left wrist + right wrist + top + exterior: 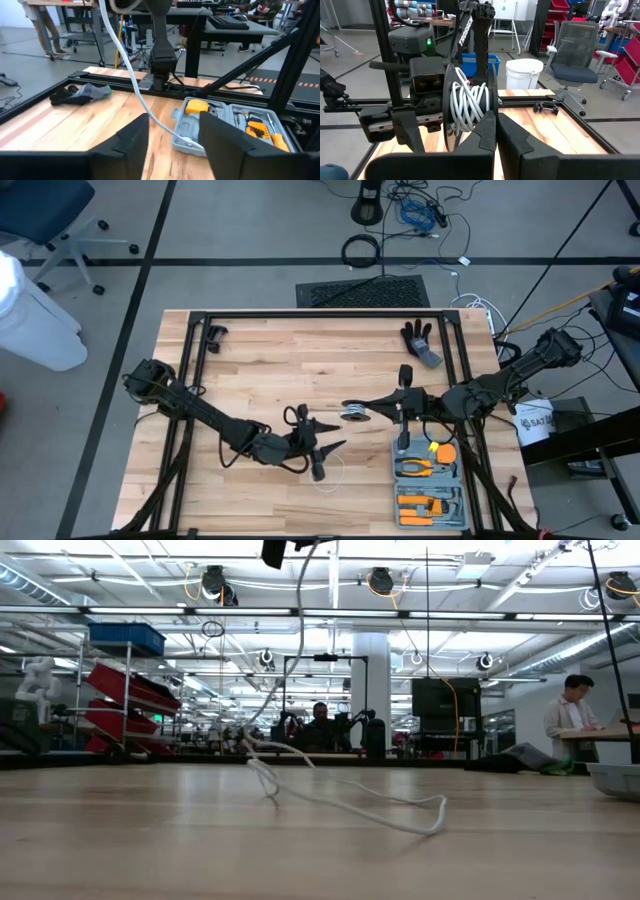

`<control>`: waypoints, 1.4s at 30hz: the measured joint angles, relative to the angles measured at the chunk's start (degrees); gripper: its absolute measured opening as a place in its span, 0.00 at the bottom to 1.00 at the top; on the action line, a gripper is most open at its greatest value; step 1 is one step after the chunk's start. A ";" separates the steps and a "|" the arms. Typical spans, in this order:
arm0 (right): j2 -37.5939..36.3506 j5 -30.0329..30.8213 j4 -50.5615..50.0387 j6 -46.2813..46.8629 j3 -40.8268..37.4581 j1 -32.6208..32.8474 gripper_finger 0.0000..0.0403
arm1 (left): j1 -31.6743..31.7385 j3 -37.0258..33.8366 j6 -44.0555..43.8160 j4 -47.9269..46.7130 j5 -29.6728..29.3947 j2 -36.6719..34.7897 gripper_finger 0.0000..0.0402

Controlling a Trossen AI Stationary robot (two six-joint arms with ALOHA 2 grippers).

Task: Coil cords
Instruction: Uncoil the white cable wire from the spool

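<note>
Right fingers (495, 135) pinching reel (467, 107); left fingers (172, 142) spread astride cord (132, 80); toolbox (428, 485), glove (420, 342) on surface (270, 365).

light: bright, even, from ceiling lamps (380, 581) at 12 o'clock | glare: washed-out ceiling | shadows: faint on the table (300, 360) | focus: near tabletop soft — background sharp
</note>
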 joint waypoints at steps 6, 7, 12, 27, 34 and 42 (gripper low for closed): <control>0.00 -1.15 -0.77 0.68 0.00 0.00 0.00 | 0.30 0.00 0.06 2.10 -0.02 0.00 0.23; 0.00 -1.15 -0.89 0.68 0.00 0.00 0.00 | 0.41 0.00 0.06 2.17 -0.02 0.00 0.19; 0.00 -1.20 -0.86 0.09 0.00 -0.10 0.00 | 0.53 0.00 1.11 1.76 -0.09 0.00 0.02; 0.02 -1.34 -1.15 -0.66 0.00 -1.79 0.00 | -7.46 0.00 -6.14 -22.99 -16.22 -11.63 0.00; 0.69 -0.98 -0.46 -0.63 0.00 -2.13 0.00 | -10.73 0.00 -2.27 -25.03 -17.00 -20.81 0.00; 7.50 -0.71 5.36 -0.45 0.00 -5.47 0.00 | -8.60 0.00 12.36 -7.00 -6.27 -23.04 0.00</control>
